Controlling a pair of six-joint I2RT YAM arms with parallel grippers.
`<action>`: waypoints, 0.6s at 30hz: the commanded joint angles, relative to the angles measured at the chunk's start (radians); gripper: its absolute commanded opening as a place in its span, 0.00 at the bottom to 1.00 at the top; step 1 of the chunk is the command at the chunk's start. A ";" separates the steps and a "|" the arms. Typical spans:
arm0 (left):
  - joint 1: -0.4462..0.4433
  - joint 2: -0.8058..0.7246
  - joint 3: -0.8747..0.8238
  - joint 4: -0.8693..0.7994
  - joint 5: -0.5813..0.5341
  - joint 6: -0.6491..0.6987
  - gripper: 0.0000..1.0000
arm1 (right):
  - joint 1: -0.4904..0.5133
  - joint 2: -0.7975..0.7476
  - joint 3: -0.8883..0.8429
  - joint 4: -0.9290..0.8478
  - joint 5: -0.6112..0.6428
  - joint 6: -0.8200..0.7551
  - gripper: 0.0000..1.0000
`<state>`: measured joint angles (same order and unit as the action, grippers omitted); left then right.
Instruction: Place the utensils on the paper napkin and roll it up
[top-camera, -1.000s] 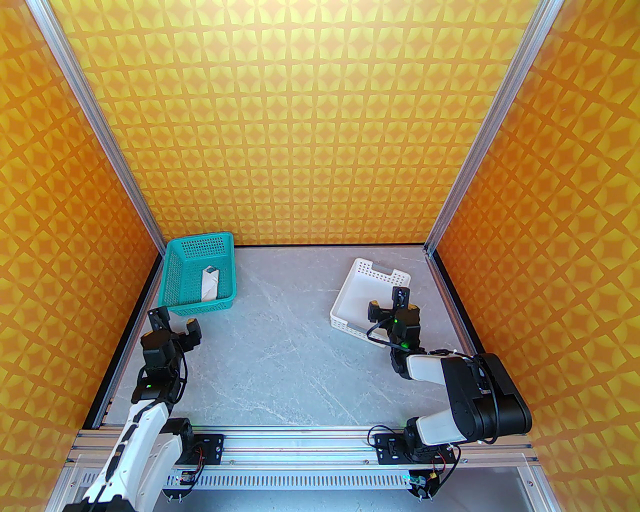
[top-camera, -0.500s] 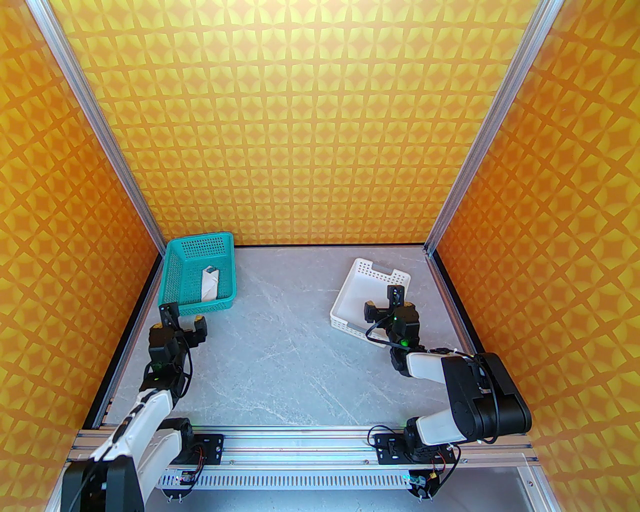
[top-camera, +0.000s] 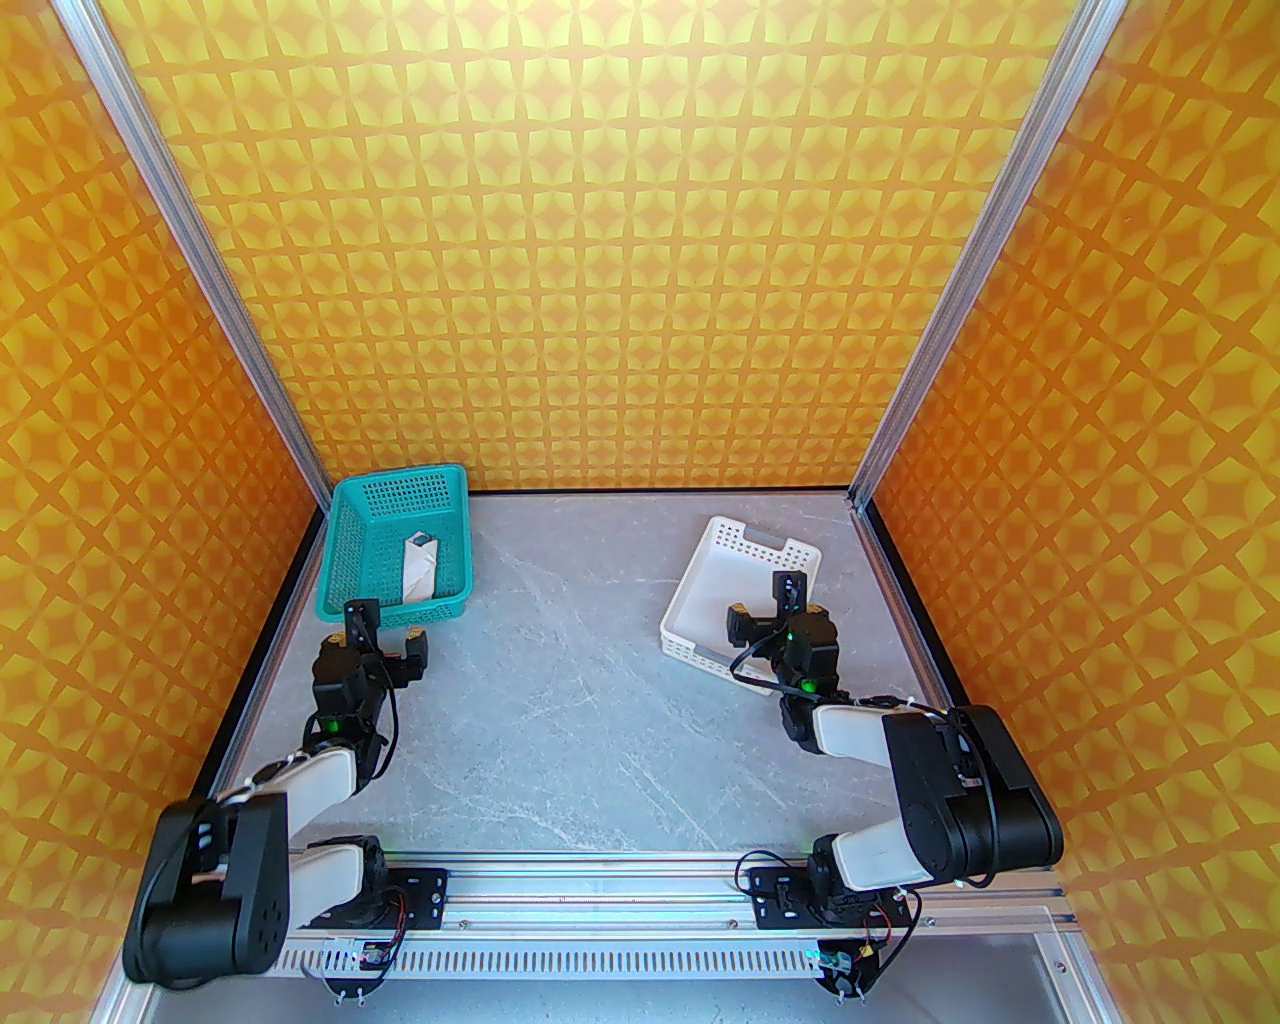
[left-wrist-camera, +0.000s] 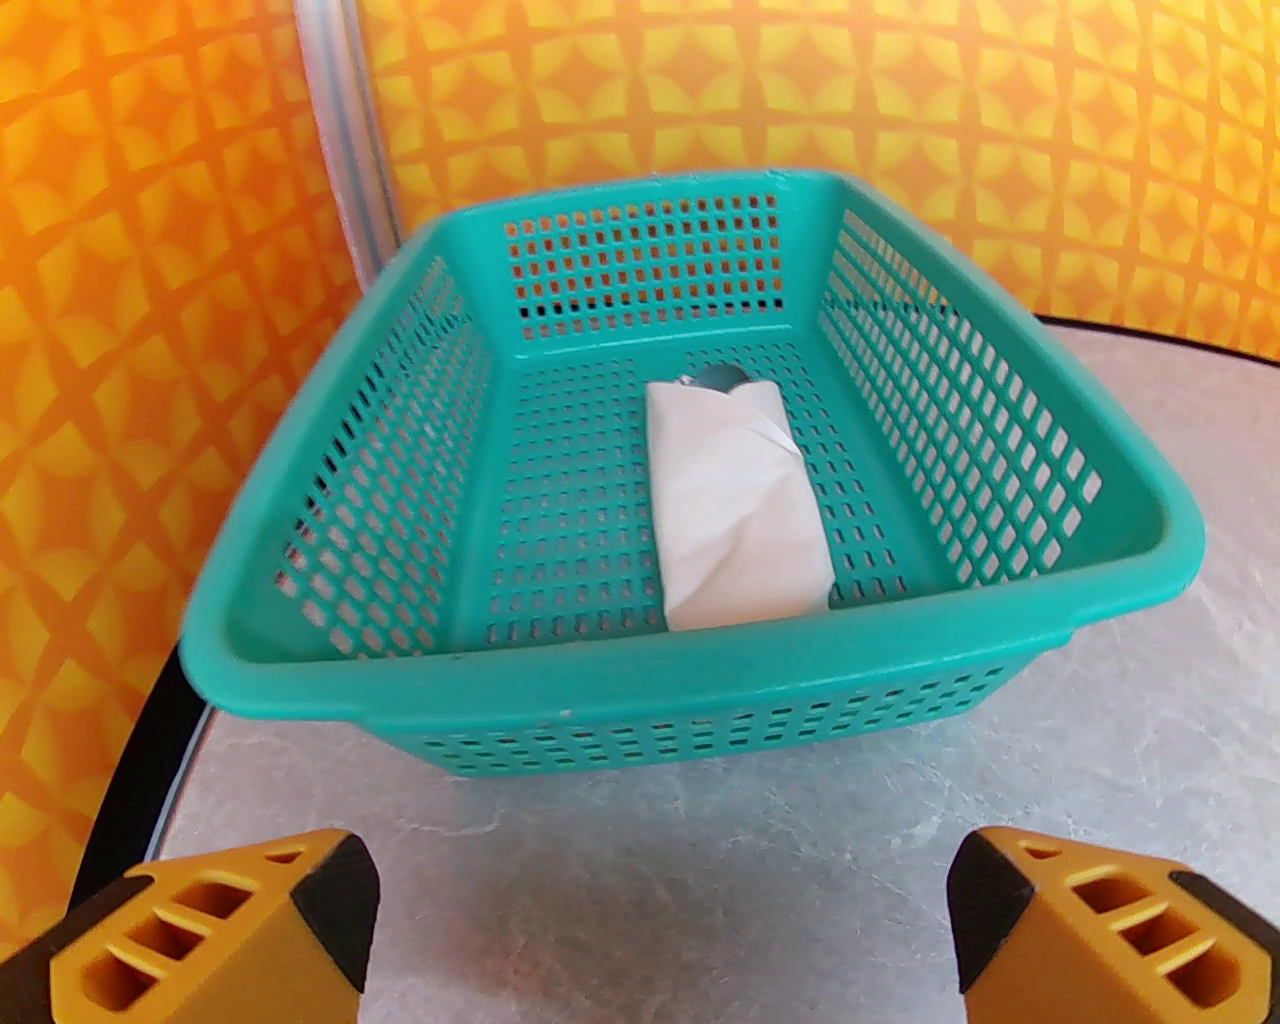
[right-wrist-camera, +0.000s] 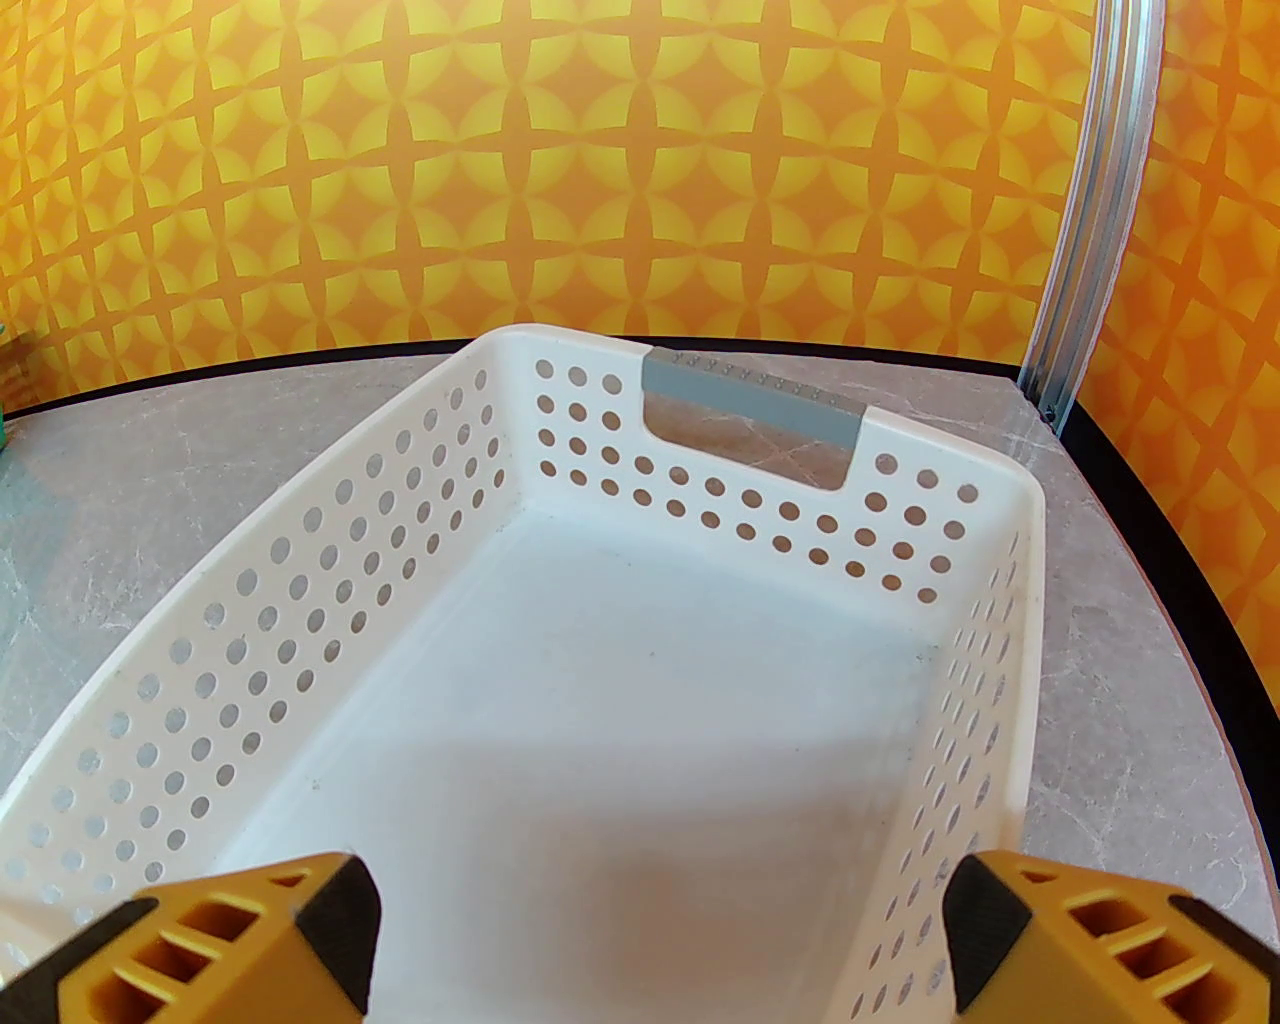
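Left wrist shows paper napkin (left-wrist-camera: 735, 500) rolled, utensils (left-wrist-camera: 715, 378) tip poking out, in teal basket (left-wrist-camera: 690, 680) at table's far-left corner: light, soft, crushable, probably best pinched mid-roll; left gripper (left-wrist-camera: 662, 905) and right gripper (right-wrist-camera: 660, 915) both spread, empty.
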<state>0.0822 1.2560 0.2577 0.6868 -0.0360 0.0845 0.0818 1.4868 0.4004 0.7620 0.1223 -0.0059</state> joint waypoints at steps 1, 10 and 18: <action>-0.007 0.009 0.037 0.047 0.046 0.033 0.99 | -0.006 0.012 0.018 -0.010 -0.015 -0.013 0.99; -0.007 0.010 0.041 0.034 0.092 0.053 0.99 | -0.007 0.013 0.018 -0.010 -0.015 -0.012 0.99; -0.012 0.110 0.076 0.127 0.175 -0.032 0.99 | -0.007 0.012 0.017 -0.010 -0.014 -0.012 0.99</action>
<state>0.0772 1.3216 0.2916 0.7895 0.0944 0.0792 0.0818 1.4868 0.4004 0.7586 0.1223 -0.0059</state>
